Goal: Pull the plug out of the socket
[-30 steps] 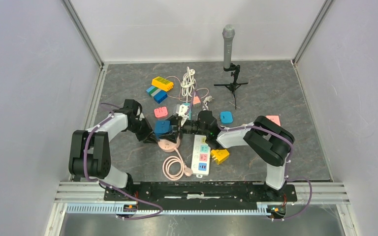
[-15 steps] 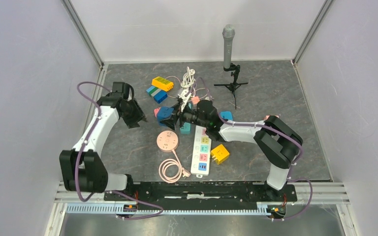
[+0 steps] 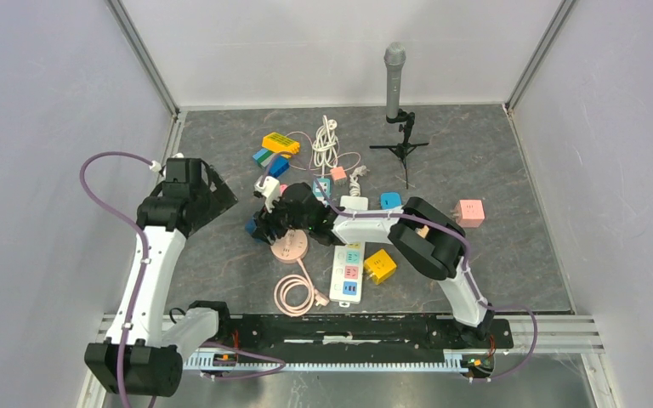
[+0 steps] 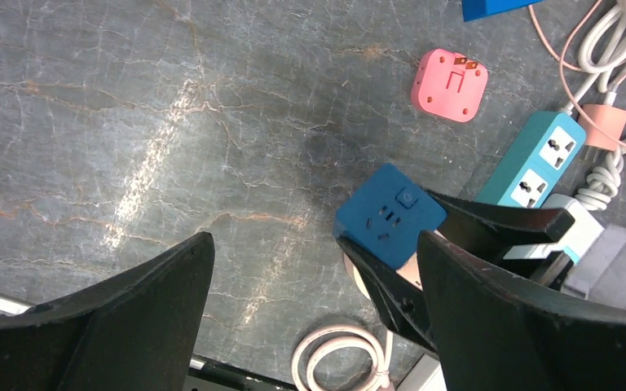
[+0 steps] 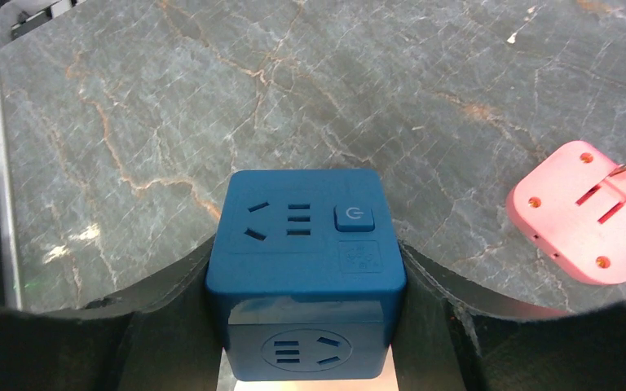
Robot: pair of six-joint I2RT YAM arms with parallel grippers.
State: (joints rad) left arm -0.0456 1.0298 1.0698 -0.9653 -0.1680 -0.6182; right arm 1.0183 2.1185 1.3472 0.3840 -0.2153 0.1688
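The plug is a blue cube [image 3: 261, 228] with slots and a power button on its faces. My right gripper [image 3: 269, 224] is shut on the blue cube [image 5: 306, 236], one finger on each side of it. It hangs over the left edge of the round pink socket [image 3: 291, 248], whose pink top shows just under the cube [image 5: 306, 381]. I cannot tell whether they touch. My left gripper [image 3: 214, 197] is raised to the left, wide open and empty. In the left wrist view the left gripper [image 4: 312, 241] looks down on the cube [image 4: 390, 213] and the socket's coiled pink cord [image 4: 338, 358].
A white power strip [image 3: 347, 268] and a yellow cube [image 3: 380, 265] lie right of the socket. Behind are a teal strip [image 4: 542, 159], a pink adapter [image 4: 450, 84], yellow and blue blocks [image 3: 279, 144], white cable [image 3: 326, 138] and a microphone on a tripod [image 3: 394, 81].
My left gripper opened wide and swung back up to the left. The right gripper lowered the blue cube toward the pink socket and now holds it by the socket's left edge.
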